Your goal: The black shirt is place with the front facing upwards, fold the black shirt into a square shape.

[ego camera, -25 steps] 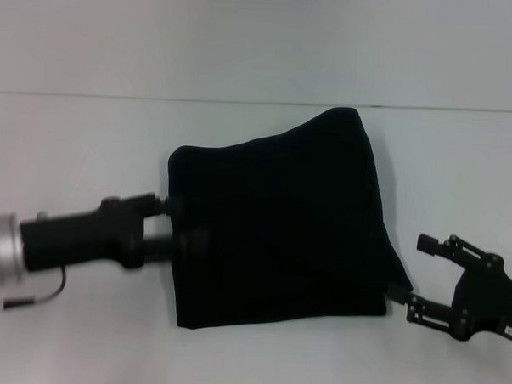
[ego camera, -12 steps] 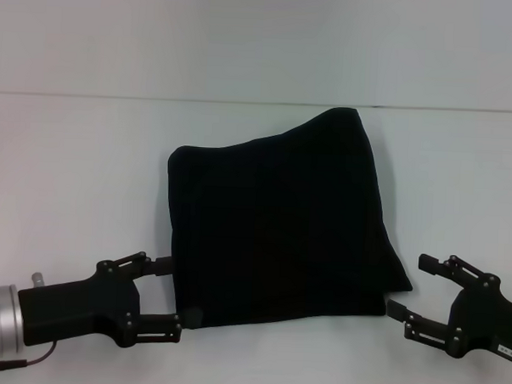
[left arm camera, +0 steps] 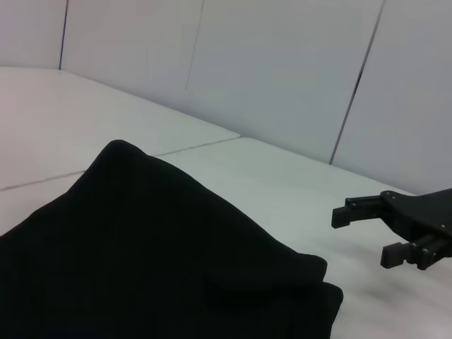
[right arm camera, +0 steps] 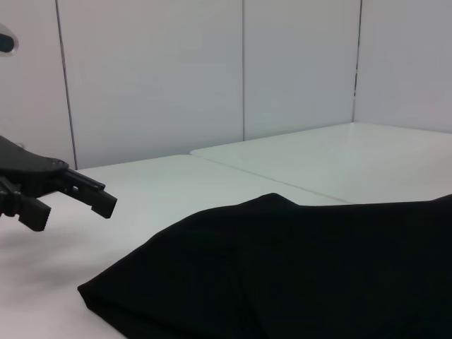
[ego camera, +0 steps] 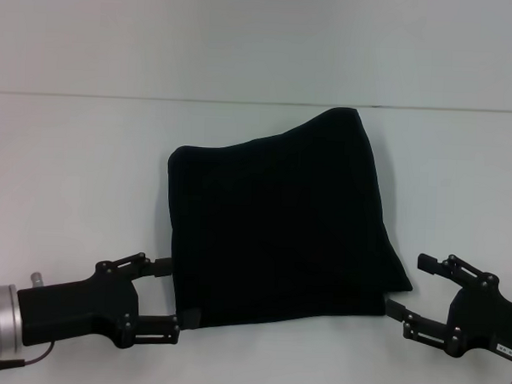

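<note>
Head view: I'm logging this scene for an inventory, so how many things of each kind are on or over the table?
Black shirt, folded, lying on the white table: 1
Grippers, both open, at the shirt's near corners: 2, the left gripper and the right gripper
Total: 3

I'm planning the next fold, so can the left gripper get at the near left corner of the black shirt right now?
Probably yes: the left gripper is open beside the black shirt, fingers either side of that corner with nothing between.
</note>
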